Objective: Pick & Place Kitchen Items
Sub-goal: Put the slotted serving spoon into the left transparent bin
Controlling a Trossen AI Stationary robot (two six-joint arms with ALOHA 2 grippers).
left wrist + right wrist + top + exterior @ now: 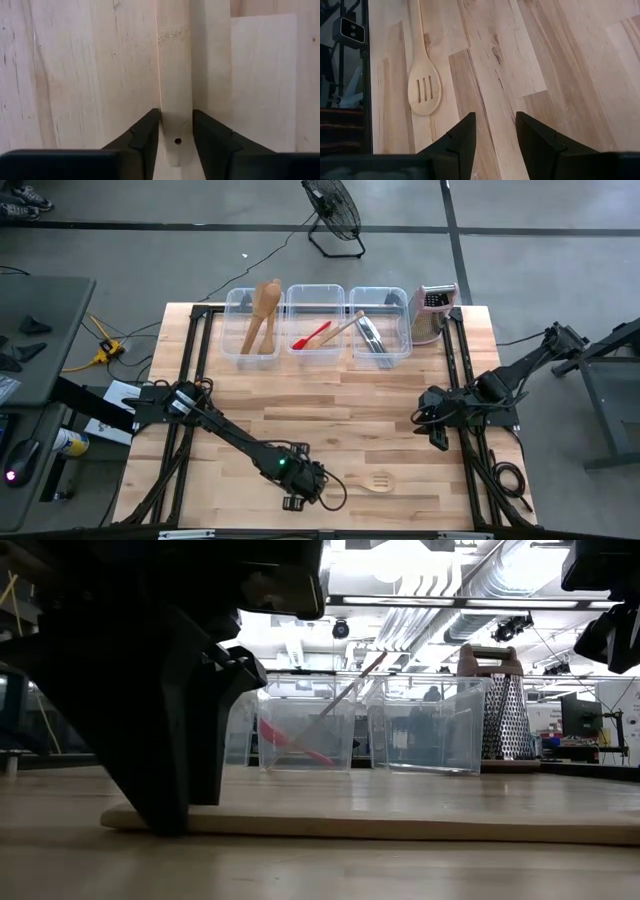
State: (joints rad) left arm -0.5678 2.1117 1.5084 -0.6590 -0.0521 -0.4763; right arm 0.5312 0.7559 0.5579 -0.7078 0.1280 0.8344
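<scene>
Starting at the left: the left gripper (297, 500) is down at the near edge of the table (330, 400), left of centre, and its two dark fingers (145, 137) sit either side of the handle end of the slotted wooden spoon (372, 480). In the left wrist view the handle (174, 90) fills the gap between the jaws, which look nearly closed onto it, with the small hanging hole just showing between them. The spoon lies flat on the wood, so call it gripped or about to be, not lifted.

How should it handle? By my judgement it is light, stiff and dry, with no give and little to break. The finish looks smooth, so a hold this close to the handle tip may let the slotted bowl (424, 92) droop or swing; a firm pinch, or a hold nearer the middle, would steady it.

Further right along the far edge stand three clear tubs (317, 322): wooden spoons (264, 315) in the left one, a red spatula (310, 336) in the middle, where a wooden handle also leans, and metal pieces in the right. The box grater (433, 310) stands just beyond them.

On the right, the right gripper (435, 430) hovers near the table's right side, fingers (462, 137) parted and holding nothing.
</scene>
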